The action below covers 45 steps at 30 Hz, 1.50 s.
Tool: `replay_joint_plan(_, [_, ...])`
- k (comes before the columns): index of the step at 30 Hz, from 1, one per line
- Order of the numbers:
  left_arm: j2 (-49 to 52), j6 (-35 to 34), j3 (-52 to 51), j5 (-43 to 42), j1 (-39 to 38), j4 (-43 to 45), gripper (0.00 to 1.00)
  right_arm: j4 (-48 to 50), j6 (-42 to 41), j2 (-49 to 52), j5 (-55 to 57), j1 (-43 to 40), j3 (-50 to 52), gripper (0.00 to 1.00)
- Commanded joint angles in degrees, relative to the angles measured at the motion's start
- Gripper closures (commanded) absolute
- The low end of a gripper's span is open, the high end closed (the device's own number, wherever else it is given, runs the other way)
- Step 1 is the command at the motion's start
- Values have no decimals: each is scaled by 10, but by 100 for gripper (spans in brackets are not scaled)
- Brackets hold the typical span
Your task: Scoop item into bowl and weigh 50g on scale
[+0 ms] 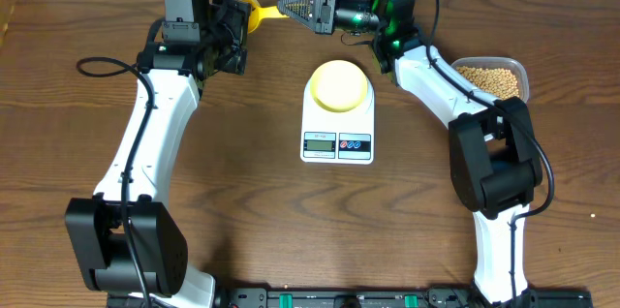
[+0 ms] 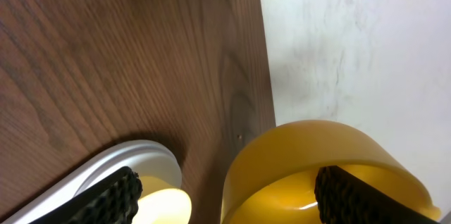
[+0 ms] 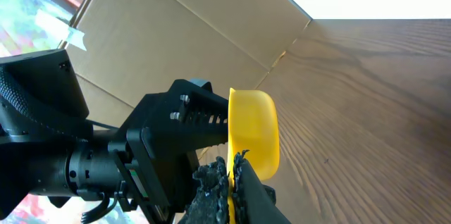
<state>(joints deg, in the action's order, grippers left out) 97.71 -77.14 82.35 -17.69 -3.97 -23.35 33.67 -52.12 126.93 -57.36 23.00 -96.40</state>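
Scoop handover | right gripper (image 1: 288, 5) clenched on handle of scoop (image 1: 254, 13) | left gripper (image 1: 236, 27) released, fingers spread beside scoop head | scoop lies left-right, head toward left arm | beans (image 1: 489, 78) in tub (image 1: 521, 68), nearer right arm | bowl (image 1: 339, 85) on scale (image 1: 337, 143), looks empty

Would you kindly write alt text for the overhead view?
The right gripper is shut on a yellow scoop at the table's far edge, the left gripper beside it. A pale bowl sits on the white scale; a tub of beans stands right.
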Motion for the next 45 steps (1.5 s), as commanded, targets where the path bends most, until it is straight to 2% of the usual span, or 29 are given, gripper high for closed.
replay_joint_plan(1, [-15,1,6,8,0,-1,19,0,3,2,1,2,-11,99])
replay_joint_plan(6, [-15,2,6,8,0,-1,18,-9,3,2,11,-6,-11,99])
replay_joint_plan(17, [-15,4,6,8,0,-1,18,-92,27,2,26,-41,-11,99])
replay_joint_plan(29, [-15,35,6,8,0,-2,18,-134,29,2,26,-115,-11,98])
replay_joint_plan(40, [-15,132,4,8,0,-2,18,-205,29,2,13,-162,-11,98])
replay_joint_plan(45, [-15,135,4,8,0,-17,18,-229,42,0,0,-169,-11,98])
